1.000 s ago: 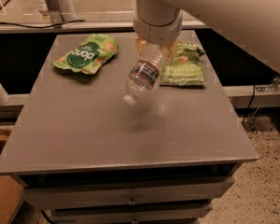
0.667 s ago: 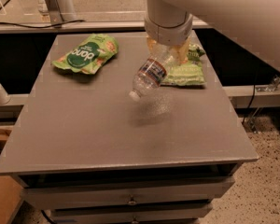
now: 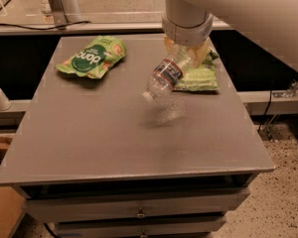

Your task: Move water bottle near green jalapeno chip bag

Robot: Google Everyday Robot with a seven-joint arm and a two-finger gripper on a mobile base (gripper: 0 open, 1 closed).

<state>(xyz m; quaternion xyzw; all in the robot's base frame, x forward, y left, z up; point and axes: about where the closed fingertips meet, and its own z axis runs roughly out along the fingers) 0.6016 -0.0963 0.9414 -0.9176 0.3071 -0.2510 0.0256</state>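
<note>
1. Above the far right part of the flat grey tabletop point(image 3: 114, 143), the white arm's gripper point(image 3: 185, 53) hangs with its two fingers closed on the base end of the small clear ribbed plastic water bottle point(image 3: 164, 76), which it holds clear of the surface.
2. The water bottle slopes down and to the left from the gripper, white cap lowest, its long axis running diagonally; a faint shadow lies on the table below it.
3. The crinkled olive-green jalapeno chip bag point(image 3: 201, 78) lies flat just to the right of the bottle, partly hidden under the gripper. The bottle looks near enough already, so the next move is probably a short descent and release on top of the bag.
4. A brighter green snack bag with a dark round logo point(image 3: 92, 58) lies well apart at the far left.
5. Grey drawers point(image 3: 139, 209) sit beneath the table, and a speckled floor point(image 3: 283, 182) shows to the right.
</note>
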